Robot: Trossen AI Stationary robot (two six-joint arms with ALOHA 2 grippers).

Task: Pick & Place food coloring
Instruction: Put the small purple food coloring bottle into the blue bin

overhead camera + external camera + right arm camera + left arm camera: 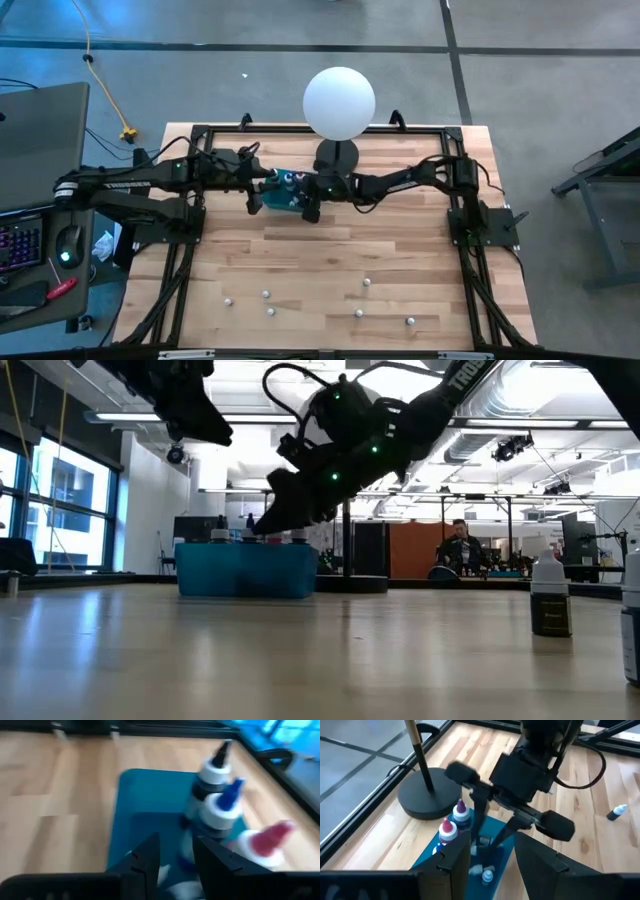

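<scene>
The teal tray (273, 199) lies below the globe stand, and food coloring bottles stand upright in it: pink top (447, 828), purple top (461, 810), black top (215, 767), blue top (222, 802). My right gripper (483, 842) reaches down into the tray beside them, its fingers nearly together around a small pale bottle (482, 840). My left gripper (494, 851) is open and hovers above the tray's left end (256, 195), touching nothing. Another blue-capped bottle (487, 876) lies in the tray. My right gripper has a small pale bottle (483, 840) between its two fingertips, which come from above and point down into the tray. The fingers hide the bottle's cap and which part they are on. I cannot tell whether its base rests on the tray floor.
The white globe (339, 100) on its black stand (337, 155) rises just beyond the tray. Several loose bottles stand along the table's near part (266, 294) (366, 283) (410, 321), two of them close to the low camera (548, 595). A person sits far behind the table (462, 545).
</scene>
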